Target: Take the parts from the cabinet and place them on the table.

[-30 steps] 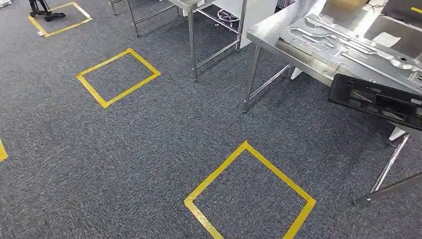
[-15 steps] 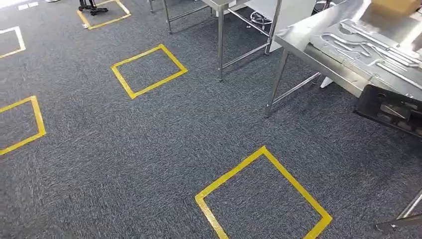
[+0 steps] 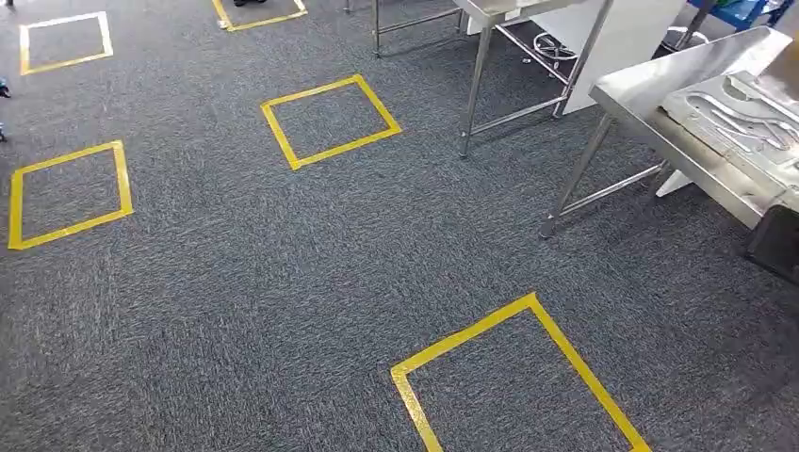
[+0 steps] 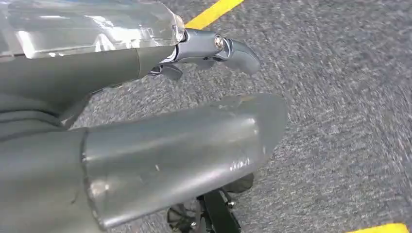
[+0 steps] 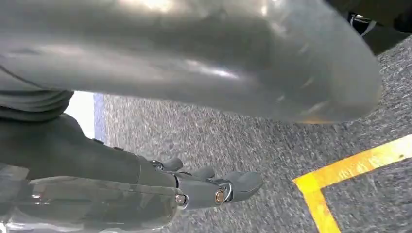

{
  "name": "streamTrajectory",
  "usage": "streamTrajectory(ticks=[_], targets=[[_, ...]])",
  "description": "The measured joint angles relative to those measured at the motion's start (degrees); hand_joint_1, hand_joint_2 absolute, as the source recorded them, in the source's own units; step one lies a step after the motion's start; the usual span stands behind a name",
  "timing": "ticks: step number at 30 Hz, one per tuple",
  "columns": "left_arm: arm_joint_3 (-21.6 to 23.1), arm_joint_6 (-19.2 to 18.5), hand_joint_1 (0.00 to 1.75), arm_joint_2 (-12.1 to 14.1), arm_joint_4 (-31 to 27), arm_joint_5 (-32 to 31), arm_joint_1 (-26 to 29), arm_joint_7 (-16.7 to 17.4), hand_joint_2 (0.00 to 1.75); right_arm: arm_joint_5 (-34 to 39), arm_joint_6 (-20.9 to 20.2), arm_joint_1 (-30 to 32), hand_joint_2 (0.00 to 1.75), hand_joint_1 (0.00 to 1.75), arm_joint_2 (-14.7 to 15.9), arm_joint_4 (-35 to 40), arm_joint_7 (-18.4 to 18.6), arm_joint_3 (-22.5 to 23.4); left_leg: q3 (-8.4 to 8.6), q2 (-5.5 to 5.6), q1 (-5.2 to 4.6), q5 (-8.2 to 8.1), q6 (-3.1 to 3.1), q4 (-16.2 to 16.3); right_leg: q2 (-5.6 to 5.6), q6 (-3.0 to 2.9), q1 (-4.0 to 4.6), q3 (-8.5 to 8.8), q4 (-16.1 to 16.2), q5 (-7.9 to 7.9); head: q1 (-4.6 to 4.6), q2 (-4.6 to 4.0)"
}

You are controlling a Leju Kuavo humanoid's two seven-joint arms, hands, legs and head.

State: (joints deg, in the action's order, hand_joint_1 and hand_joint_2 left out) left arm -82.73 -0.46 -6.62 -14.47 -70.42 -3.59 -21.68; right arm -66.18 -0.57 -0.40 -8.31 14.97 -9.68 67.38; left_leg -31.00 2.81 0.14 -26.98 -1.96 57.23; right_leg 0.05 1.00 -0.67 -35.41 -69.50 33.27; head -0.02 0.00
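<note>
We count five yellow tape squares on the carpet (image 3: 236, 282) around the steel table (image 3: 660, 85): one nearest below it (image 3: 523, 377), one to its left (image 3: 330, 120), and further left one (image 3: 68, 193), with another behind that (image 3: 64, 41) and a fifth cut off by the frame edge (image 3: 259, 17). We count two steel tables, the second (image 3: 499, 9) just behind the first. One grey formed panel (image 3: 744, 118) lies on the steel table. We see two hands, left (image 4: 194, 97) and right (image 5: 204, 145).
</note>
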Motion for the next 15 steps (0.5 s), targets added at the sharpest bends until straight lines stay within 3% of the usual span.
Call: streamTrajectory(ticks=[1,2,3,5,7,8,9,10,12,13,14,15], targets=[[0.0,0.02,0.0,-0.02,0.0,0.0,-0.04,0.0,0.0,0.0,0.0,0.01,0.0,0.0,0.0,0.0,-0.02,0.0,0.11,0.68,-0.07,0.02,0.04,0.05,0.75,-0.47,0.11,2.45,5.34,-2.92,0.04,0.0],[0.0,0.04,0.0,-0.18,0.02,0.0,-0.08,-0.02,0.0,-0.02,0.0,0.07,0.0,0.0,0.0,0.0,-0.02,0.02,0.07,1.17,0.05,0.03,0.07,0.05,2.71,-1.07,0.3,4.59,9.99,-5.0,0.04,0.0],[0.02,0.04,0.0,-0.53,0.13,0.0,-0.26,-0.04,0.0,-0.05,0.0,0.04,0.0,0.0,0.2,-0.02,-0.04,0.07,-0.18,1.58,-0.18,0.04,0.47,0.29,5.12,-1.67,0.29,5.16,11.68,-4.33,-0.15,0.0],[0.02,0.04,0.0,-0.46,0.13,0.0,-0.35,-0.07,0.0,-0.24,0.0,-0.1,0.0,0.0,0.09,-0.04,-0.13,0.07,-0.78,2.78,0.54,0.39,1.4,0.17,3.96,-1.65,0.73,5.11,12.14,-4.54,-0.04,0.0],[0.02,0.04,0.0,-0.46,0.13,0.0,-0.13,-0.07,0.0,-0.42,0.02,-0.32,0.0,0.0,0.09,-0.04,-0.13,0.07,-0.98,4.0,0.56,0.78,2.27,-0.28,2.72,-2.23,0.69,5.62,13.23,-5.09,-0.04,0.0],[0.04,0.02,0.0,-0.39,0.13,-0.02,-0.08,-0.09,0.0,-0.57,0.02,-0.31,0.0,0.0,0.02,-0.07,-0.13,0.07,-1.0,1.74,0.54,0.21,2.14,0.75,1.75,-2.36,0.16,6.19,14.18,-5.62,0.02,0.0],[0.04,0.0,0.0,-0.48,0.15,-0.02,-0.13,-0.09,0.0,-0.75,0.02,-0.21,0.0,0.0,0.02,-0.07,-0.13,0.13,-2.04,-0.68,0.4,-1.49,2.42,2.81,1.34,-2.65,0.21,6.49,14.64,-5.71,-0.26,0.0],[0.04,-0.02,0.0,-0.5,0.17,-0.02,-0.35,-0.11,0.0,-0.88,0.02,-0.1,0.0,0.0,0.04,-0.07,-0.11,0.31,-4.16,-1.67,0.59,-4.17,2.79,7.09,0.36,-2.85,0.3,6.45,14.64,-5.69,-0.39,0.0],[0.04,-0.04,0.0,-0.44,0.17,-0.02,-0.43,-0.11,0.0,-0.96,0.07,-0.06,0.0,0.0,0.04,-0.09,-0.09,0.57,-8.12,-2.06,0.98,-7.82,3.51,15.44,-1.2,-2.82,0.34,6.24,14.37,-5.53,-0.39,0.0],[0.04,-0.04,0.0,-0.42,0.17,-0.02,-0.34,-0.11,0.0,-1.01,0.07,-0.1,0.0,0.0,0.04,-0.07,-0.09,0.61,-8.87,-2.18,1.19,-7.98,3.8,17.23,-1.81,-2.71,0.3,6.09,14.21,-5.45,-0.39,0.0],[0.04,-0.04,0.0,-0.35,0.17,-0.02,-0.2,-0.11,0.0,-1.05,0.09,-0.15,0.0,0.0,0.04,-0.09,-0.09,0.74,-8.19,-2.42,1.48,-6.77,4.14,16.17,-2.4,-2.52,0.21,6.06,14.02,-5.31,-0.44,0.0],[0.04,-0.04,0.0,-0.31,0.17,-0.02,-0.14,-0.11,0.0,-1.05,0.09,-0.19,0.0,0.0,0.04,-0.09,-0.09,0.87,-6.19,-2.7,1.76,-4.62,4.43,12.58,-3.01,-2.23,0.07,6.09,13.77,-5.11,-0.39,0.0]])
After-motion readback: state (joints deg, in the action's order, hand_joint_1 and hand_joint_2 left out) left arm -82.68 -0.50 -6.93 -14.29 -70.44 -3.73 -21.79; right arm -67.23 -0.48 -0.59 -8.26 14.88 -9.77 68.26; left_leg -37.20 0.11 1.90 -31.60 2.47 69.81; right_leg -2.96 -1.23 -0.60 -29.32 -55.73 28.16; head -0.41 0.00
